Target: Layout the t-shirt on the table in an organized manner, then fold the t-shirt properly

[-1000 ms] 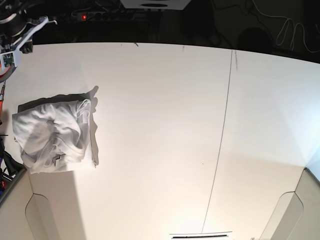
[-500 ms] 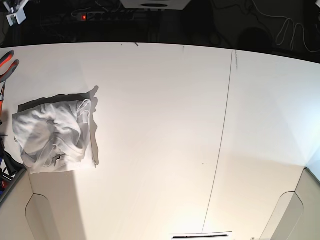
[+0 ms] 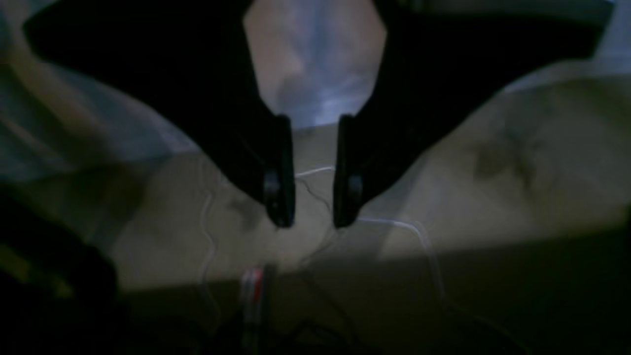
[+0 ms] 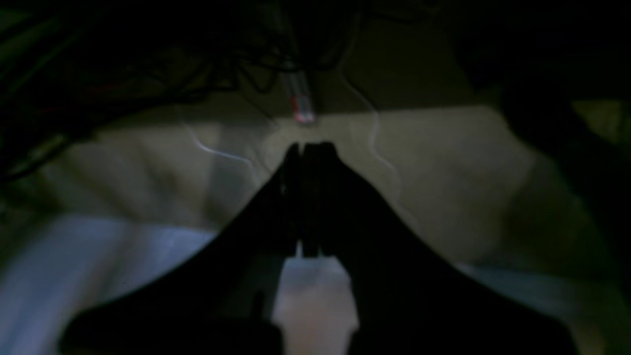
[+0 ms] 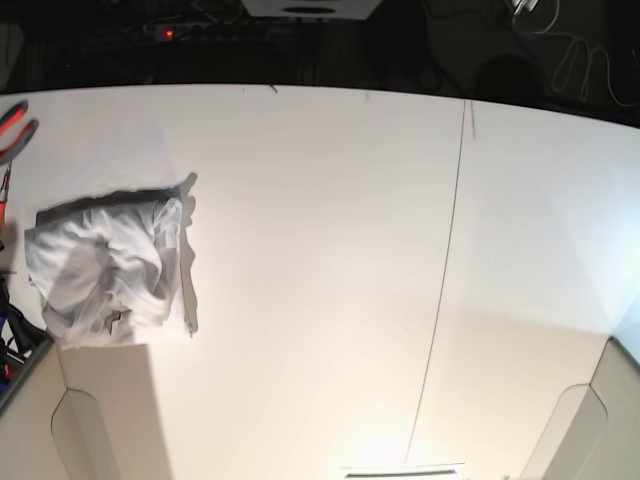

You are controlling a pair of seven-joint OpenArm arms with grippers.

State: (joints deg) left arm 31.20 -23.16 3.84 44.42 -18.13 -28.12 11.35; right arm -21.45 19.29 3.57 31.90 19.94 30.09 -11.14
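Note:
The white t-shirt (image 5: pixel 105 265) lies crumpled in a heap at the left side of the white table (image 5: pixel 330 250). It is bunched up, with grey folds, and nothing touches it. Only a bit of one gripper shows in the base view, at the top edge right of centre. In the left wrist view, my left gripper (image 3: pixel 313 222) is open by a narrow gap and empty, above a dim floor with cables. In the right wrist view, my right gripper (image 4: pixel 305 148) is shut with nothing between the fingers. Both wrist views are dark and blurred, and the shirt is not in them.
A thin dark seam (image 5: pixel 445 270) runs down the table right of centre. Orange-handled pliers (image 5: pixel 14 128) lie at the left edge. Cables and a power strip (image 5: pixel 200 30) sit in the dark beyond the far edge. Grey cutouts (image 5: pixel 90 440) are at the near corners.
The arm part at the top left of the base view has moved up and out of the picture. The shirt has not moved.

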